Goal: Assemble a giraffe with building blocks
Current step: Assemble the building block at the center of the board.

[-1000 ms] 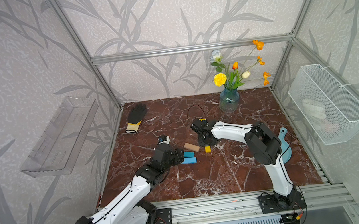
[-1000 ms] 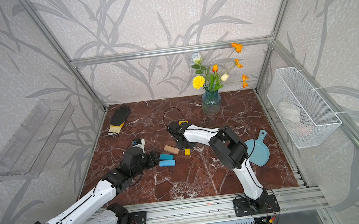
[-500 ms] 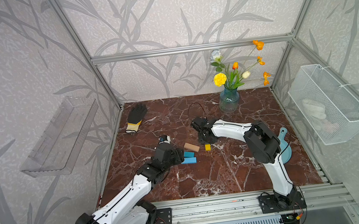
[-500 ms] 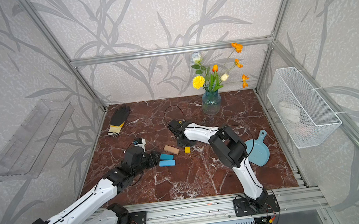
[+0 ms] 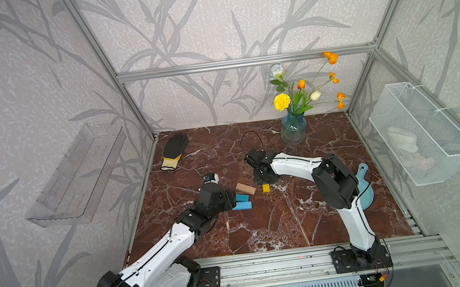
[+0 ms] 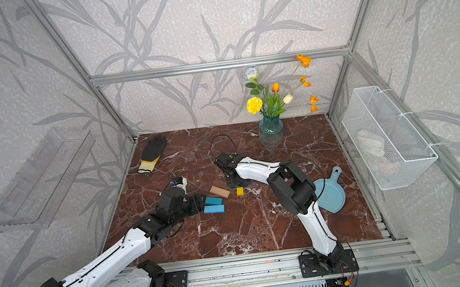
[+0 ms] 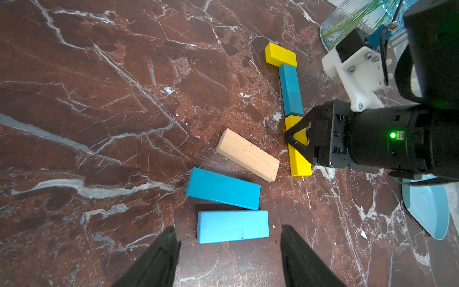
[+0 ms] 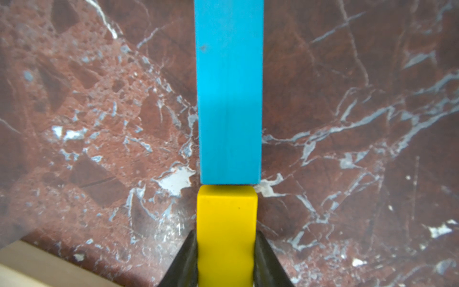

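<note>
Starting at left, the left gripper (image 7: 228,226) stood open, a pale blue block (image 7: 248,231) lying between its fingers (image 7: 159,261), clear of both; a darker blue block (image 7: 223,188) and the tan block (image 7: 247,154) lay just beyond. Rightward, the right gripper (image 8: 226,238) clenched the long yellow block (image 8: 226,211), butted against the teal block (image 8: 229,87), whose far end met the short yellow block (image 7: 280,54). A skewed release would likely break this line or bump the tan block. In both top views the right arm (image 5: 294,166) hid most of it.

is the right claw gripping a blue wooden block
No, the right claw pinches the long yellow rectangular block, whose end butts against the blue rectangular wooden block.
</note>
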{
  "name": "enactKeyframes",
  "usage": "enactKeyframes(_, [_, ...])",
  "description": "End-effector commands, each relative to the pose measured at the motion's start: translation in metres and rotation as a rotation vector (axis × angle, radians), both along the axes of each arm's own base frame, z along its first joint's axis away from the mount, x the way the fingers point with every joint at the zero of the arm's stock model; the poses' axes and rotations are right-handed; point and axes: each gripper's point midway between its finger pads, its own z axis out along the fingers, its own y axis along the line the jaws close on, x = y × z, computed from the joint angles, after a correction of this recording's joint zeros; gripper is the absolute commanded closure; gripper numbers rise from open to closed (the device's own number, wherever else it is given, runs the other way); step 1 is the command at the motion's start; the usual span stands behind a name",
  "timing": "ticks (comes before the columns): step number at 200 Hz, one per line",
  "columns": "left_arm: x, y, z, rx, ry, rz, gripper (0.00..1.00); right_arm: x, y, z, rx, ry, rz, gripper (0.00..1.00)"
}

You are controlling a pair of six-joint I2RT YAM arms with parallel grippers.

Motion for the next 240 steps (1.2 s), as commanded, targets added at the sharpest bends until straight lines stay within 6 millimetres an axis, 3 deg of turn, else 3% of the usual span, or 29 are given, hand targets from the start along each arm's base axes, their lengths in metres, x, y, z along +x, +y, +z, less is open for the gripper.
enactKeyframes(1, [0.008, -0.004, 0.015, -0.015, -0.04, -0.008, 0.33, -0.016, -0.027, -0.037, -0.119, 0.101, -0.009, 0.65])
enactKeyframes(122, [0.008, -0.005, 0.015, -0.017, -0.038, -0.007, 0.33, -0.014, -0.038, -0.029, -0.177, 0.08, -0.023, 0.63])
enactKeyframes(148, [0.008, -0.005, 0.014, -0.016, -0.037, -0.006, 0.33, -0.014, -0.035, -0.032, -0.165, 0.087, -0.009, 0.59])
enactKeyframes(240, [0.009, -0.005, 0.016, -0.021, -0.041, -0.005, 0.33, -0.015, -0.022, -0.037, -0.101, 0.103, 0.013, 0.62])
